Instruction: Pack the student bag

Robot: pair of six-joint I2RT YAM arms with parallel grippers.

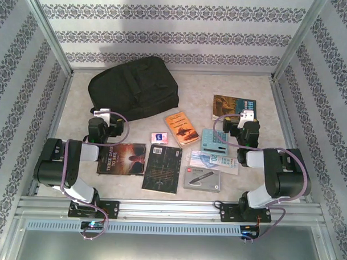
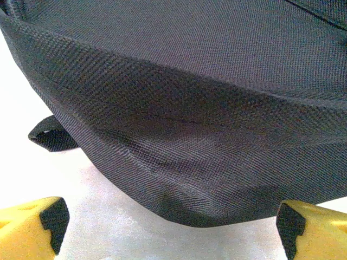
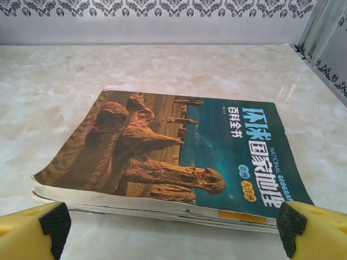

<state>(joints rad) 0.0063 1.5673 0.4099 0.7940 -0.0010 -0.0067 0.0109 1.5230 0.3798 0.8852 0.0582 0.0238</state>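
- The student bag (image 1: 134,86) lies far left on the table (image 1: 238,86), long axis left–right, its near edge just ahead of the left gripper (image 2: 172,233), whose jaws are apart and empty.
- The right gripper (image 3: 172,230), jaws apart and empty, faces a book (image 3: 179,157); the left arm is nearer the bag.

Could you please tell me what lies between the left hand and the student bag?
Nothing does: the left wrist view shows a bare strip of pale table between the open left hand and the student bag.

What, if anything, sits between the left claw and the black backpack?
Nothing visible. The left gripper, jaws open, faces the student bag directly, with just a strip of bare table between them.
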